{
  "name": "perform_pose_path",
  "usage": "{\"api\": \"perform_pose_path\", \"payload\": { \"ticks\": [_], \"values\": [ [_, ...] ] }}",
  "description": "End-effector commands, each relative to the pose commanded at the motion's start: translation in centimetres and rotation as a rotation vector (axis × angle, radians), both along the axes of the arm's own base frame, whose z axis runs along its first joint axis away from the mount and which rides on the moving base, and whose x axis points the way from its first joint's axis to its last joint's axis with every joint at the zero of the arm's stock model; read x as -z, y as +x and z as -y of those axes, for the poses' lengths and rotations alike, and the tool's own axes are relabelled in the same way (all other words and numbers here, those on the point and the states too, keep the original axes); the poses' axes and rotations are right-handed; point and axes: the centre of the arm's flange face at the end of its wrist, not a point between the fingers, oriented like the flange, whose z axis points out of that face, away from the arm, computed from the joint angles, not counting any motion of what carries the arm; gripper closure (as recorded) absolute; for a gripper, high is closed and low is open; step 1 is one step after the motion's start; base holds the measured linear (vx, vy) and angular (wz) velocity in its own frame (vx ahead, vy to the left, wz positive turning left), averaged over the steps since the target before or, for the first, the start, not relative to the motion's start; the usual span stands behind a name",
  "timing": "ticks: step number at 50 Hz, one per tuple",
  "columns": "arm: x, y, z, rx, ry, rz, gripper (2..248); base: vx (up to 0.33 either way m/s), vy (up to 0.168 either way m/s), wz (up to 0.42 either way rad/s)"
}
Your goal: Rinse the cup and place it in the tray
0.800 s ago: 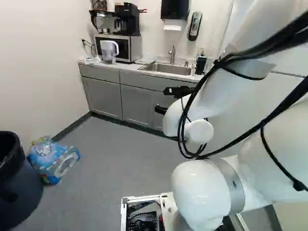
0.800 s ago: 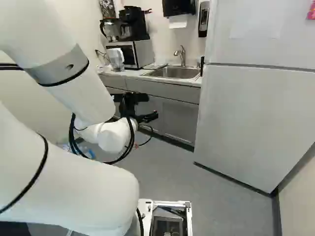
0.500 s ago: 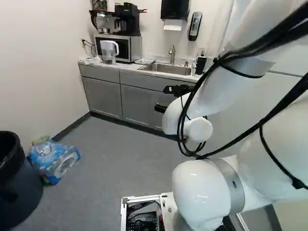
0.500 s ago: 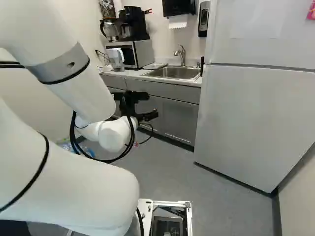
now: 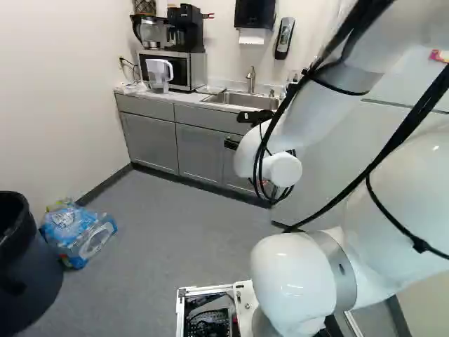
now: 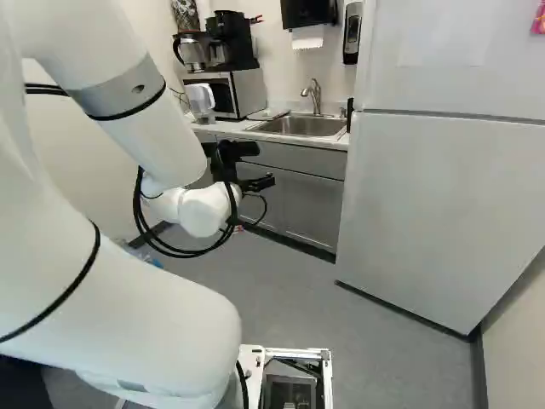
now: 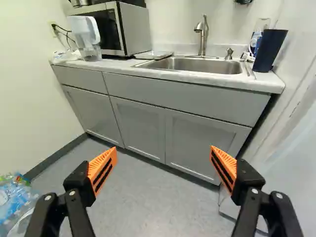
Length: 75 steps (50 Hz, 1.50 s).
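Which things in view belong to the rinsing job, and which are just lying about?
For the job: dark cup, sink, faucet, gripper; perhaps the flat piece beside the sink.

Just about: pitcher, microwave, coffee maker, bottle pack, bin.

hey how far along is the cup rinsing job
Nothing looks done: the dark cup stands on the counter beside the sink, not under the faucet. In hand: nothing; the gripper is empty, its jaws apart. Left, apparently: grasping, rinsing and placing it, though I can't tell where the tray is.
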Motion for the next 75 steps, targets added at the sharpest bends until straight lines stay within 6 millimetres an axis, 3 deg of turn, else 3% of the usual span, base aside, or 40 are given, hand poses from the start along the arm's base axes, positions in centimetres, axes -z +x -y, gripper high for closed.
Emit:
{"api": "perform_pose_path", "payload": {
  "ticks": [32,75],
  "values": [
    [-3.4,4.8,0.0,0.000,0.000,0.068,3,0.000,0.000,0.000],
    [-7.2,8.0,0.0,0.000,0.000,0.096,3,0.000,0.000,0.000]
  ]
}}
